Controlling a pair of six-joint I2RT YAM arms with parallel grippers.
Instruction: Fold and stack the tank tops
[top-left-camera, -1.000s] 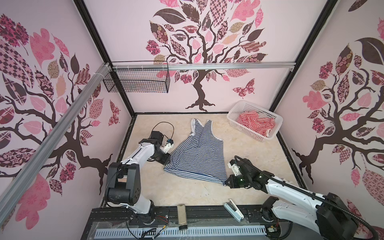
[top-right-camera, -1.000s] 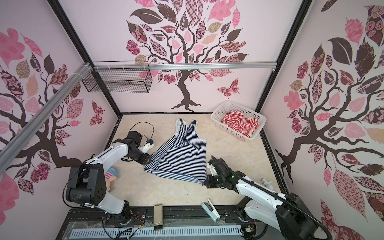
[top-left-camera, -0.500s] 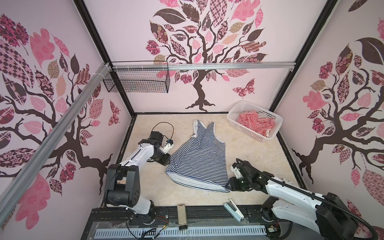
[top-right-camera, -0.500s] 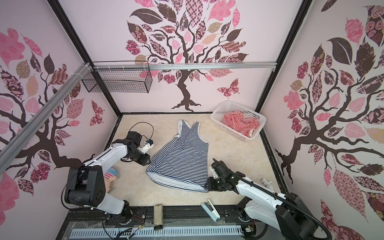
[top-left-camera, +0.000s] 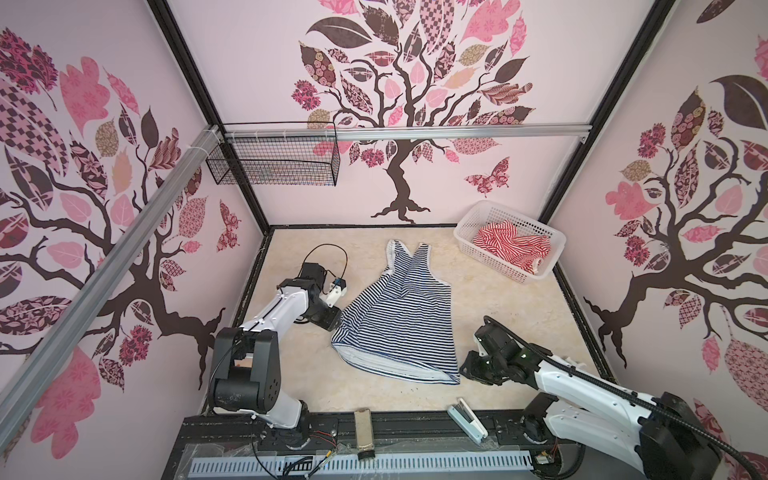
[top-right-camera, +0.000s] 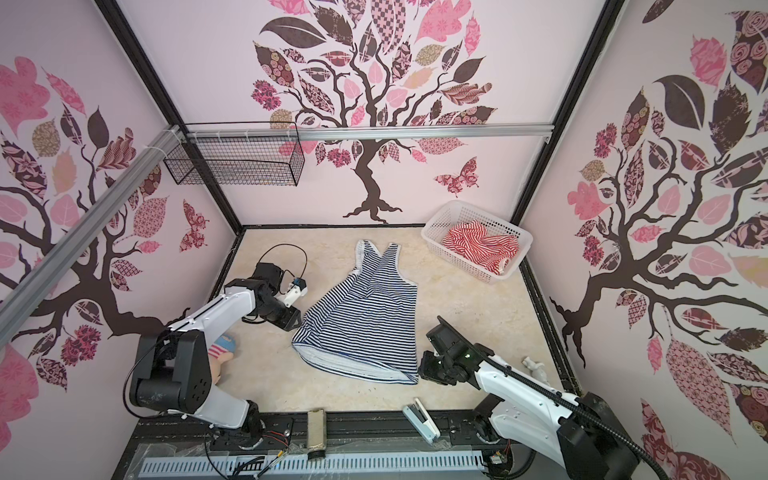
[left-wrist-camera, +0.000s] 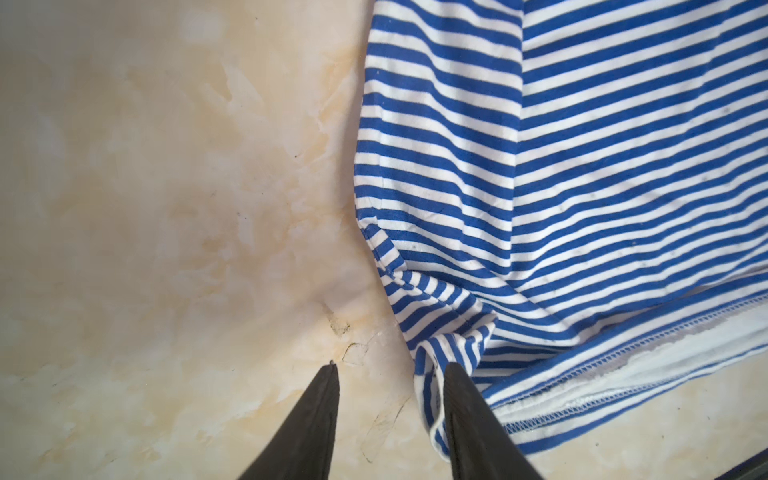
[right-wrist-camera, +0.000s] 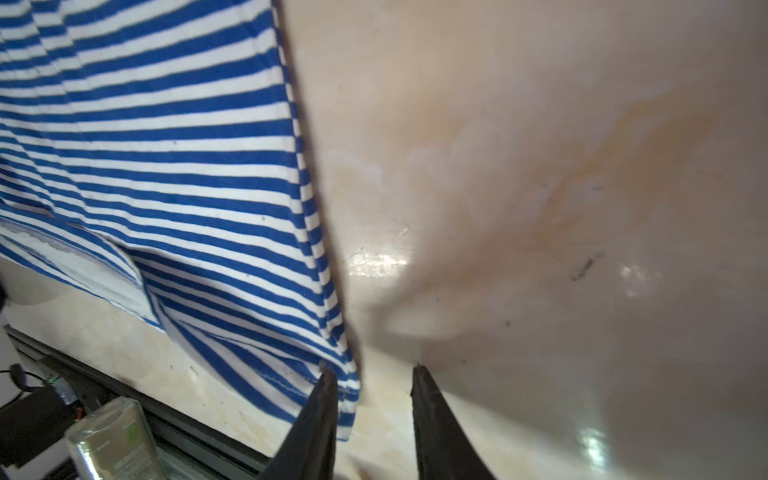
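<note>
The navy-and-white tank top (top-left-camera: 399, 328), judged soft, light and limp, is spread on the tabletop (top-left-camera: 498, 316) between the left gripper (left-wrist-camera: 391, 368) and the right gripper (right-wrist-camera: 372, 372), both with jaws apart at its hem corners, where it is best pinched through both layers.

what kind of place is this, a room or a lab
Probably a robot test cell: printed tree walls in a black frame, left arm and right arm mounted on a front rail, navy tank top on the table.
</note>
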